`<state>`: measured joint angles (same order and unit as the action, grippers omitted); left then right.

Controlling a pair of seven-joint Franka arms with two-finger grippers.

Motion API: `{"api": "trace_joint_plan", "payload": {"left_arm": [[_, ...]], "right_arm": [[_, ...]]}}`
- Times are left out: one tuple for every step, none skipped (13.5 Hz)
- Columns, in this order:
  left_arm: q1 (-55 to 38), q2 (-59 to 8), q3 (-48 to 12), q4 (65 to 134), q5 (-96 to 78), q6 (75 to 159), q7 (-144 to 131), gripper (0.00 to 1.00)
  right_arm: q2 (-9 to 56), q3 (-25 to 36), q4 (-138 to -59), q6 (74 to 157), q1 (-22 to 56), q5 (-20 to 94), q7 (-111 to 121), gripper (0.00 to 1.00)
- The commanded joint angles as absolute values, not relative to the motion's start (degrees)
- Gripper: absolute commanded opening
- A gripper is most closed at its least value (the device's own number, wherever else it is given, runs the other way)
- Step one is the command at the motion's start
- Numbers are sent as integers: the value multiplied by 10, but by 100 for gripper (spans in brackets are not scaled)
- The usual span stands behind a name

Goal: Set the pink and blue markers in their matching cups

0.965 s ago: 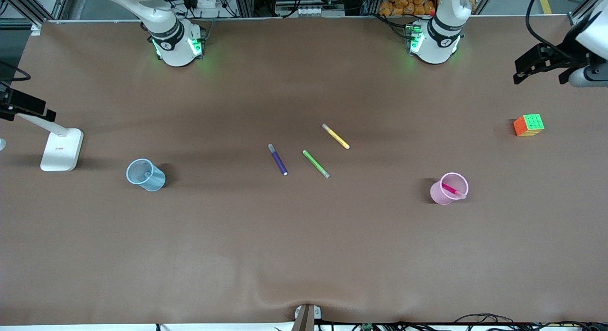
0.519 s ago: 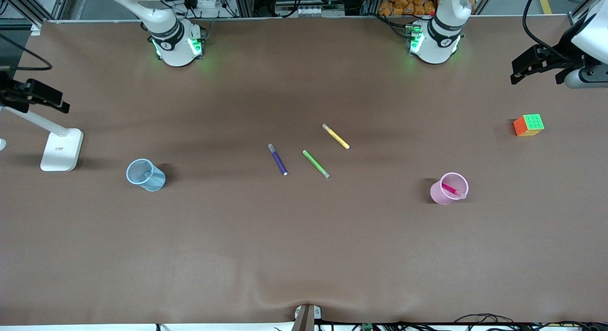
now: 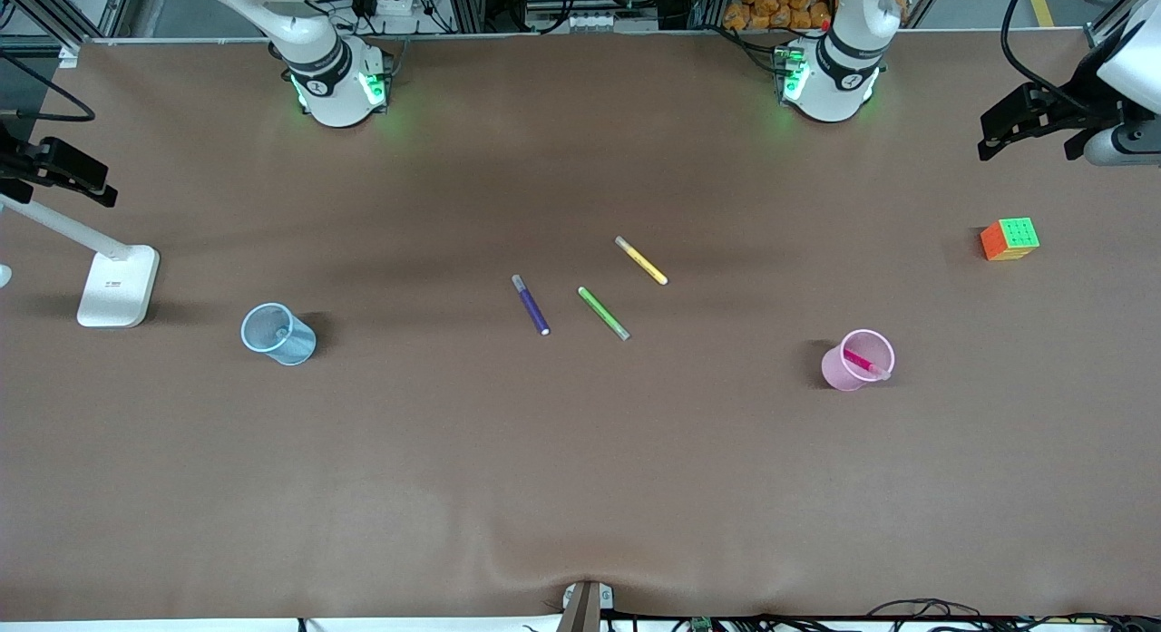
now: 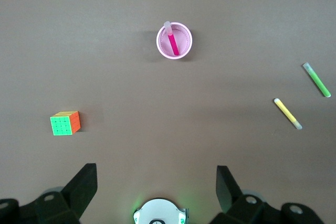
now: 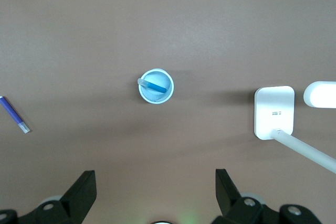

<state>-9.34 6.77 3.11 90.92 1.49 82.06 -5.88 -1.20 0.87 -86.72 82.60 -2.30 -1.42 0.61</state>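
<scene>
Both markers sit in their cups, so the job looks finished. The pink marker (image 3: 863,362) leans in the pink cup (image 3: 855,362) at lower right of the front view; the blue marker (image 5: 154,85) lies slanted in the blue cup (image 5: 156,86), mid-frame in the right wrist view. The purple marker (image 3: 531,305), green marker (image 3: 604,313) and yellow marker (image 3: 641,260) lie unused at centre. The left gripper (image 4: 156,195) hangs high over its base, fingers spread wide; the right gripper (image 5: 155,195) likewise, wide apart, both probably parked clear.

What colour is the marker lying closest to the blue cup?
Dark purple marker, clearest in the front view; the blue cup stands toward the right arm's end.
</scene>
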Motion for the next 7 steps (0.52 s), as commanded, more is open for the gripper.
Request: {"api": "trace_joint_plan", "payload": {"left_arm": [[-87,72,25,907,13,817,-63,100],[-87,72,25,907,14,817,-63,100],[-88,73,25,907,14,817,-63,100],[-88,73,25,907,14,817,-63,100],[-88,73,25,907,14,816,-63,100],[-87,73,25,906,14,814,-63,100],[-87,73,25,906,14,814,-63,100]], "right_arm": [[-16,-4,-866,827,-38,-18,8,100],[-16,-4,-866,827,-38,-18,8,100],[-16,-4,-866,828,-38,-18,8,100],[-16,-4,-866,828,-37,-17,8,100],[-15,-4,-866,828,-36,-17,8,100],[-15,-4,-867,828,-35,-17,8,100],[-16,-4,-867,828,-35,-17,8,100]]}}
